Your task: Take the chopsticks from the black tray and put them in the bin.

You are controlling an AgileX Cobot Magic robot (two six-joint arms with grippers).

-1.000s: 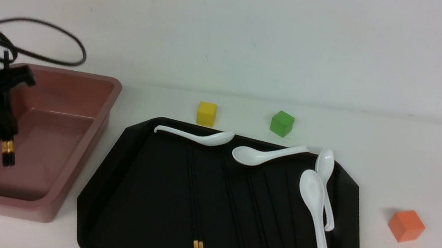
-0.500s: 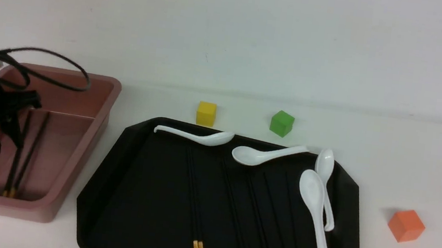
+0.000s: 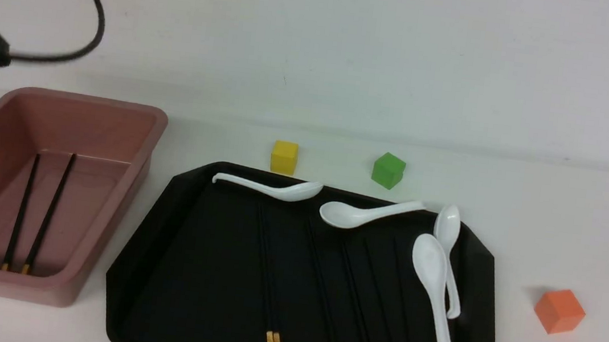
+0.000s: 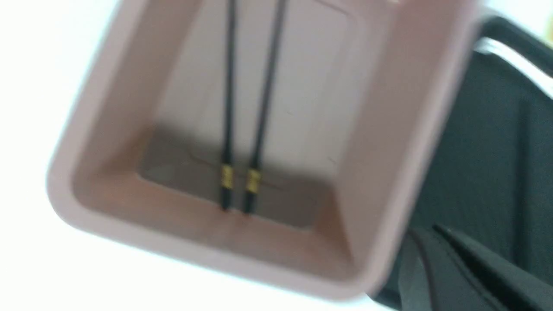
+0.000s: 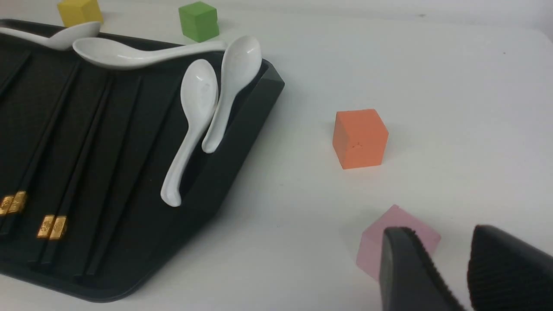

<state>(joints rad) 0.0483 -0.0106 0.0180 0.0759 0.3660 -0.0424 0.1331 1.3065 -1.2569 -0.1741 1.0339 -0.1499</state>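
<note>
Two chopsticks [image 3: 33, 209] lie in the bin [image 3: 156, 137], others on the black tray [image 3: 203, 251]; our right tool [image 5: 436, 242] gapes empty, and the left tool [image 4: 432, 250] is shut.

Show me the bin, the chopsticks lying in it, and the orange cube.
bin [image 3: 89, 99], front view, far rim.
chopsticks [image 4: 265, 108], left wrist view, mid-shaft of one stick.
orange cube [image 5: 365, 144], right wrist view, side face.

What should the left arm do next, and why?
Probably swing the left fingers over toward the leftmost chopsticks pair on the black tray. One pair already lies in the bin, the fingers hold nothing, and four pairs remain on the tray.
</note>
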